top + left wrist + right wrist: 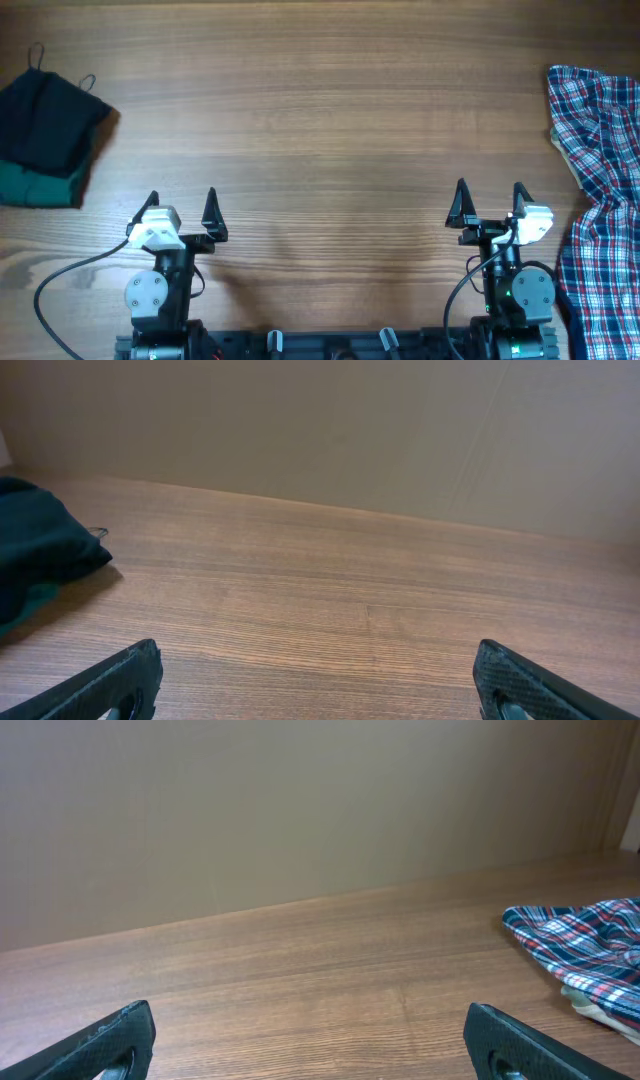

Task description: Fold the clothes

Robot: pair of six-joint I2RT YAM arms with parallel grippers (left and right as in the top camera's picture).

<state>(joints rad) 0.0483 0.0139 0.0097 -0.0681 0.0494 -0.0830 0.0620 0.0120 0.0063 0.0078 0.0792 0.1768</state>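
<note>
Soft, even, warm light in all three of my views; no glare.
From overhead I see the table (330, 110) uniformly lit, the arms (165, 270) throwing only faint, diffuse shadows on the wood beside them. The dark garment (45, 125) at far left is underexposed, its folds barely legible; the plaid shirt (600, 190) at right reads crisp. In my wrist views the wood grain softens toward the dim far wall (300, 420).

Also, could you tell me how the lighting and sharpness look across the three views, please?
Overhead: even soft light, no glare on the table, plaid shirt cropped at the right edge. Left wrist: dark clothes lose detail in shade, faint shadow beside them. Right wrist: wall dim, shirt's checks readable.
</note>
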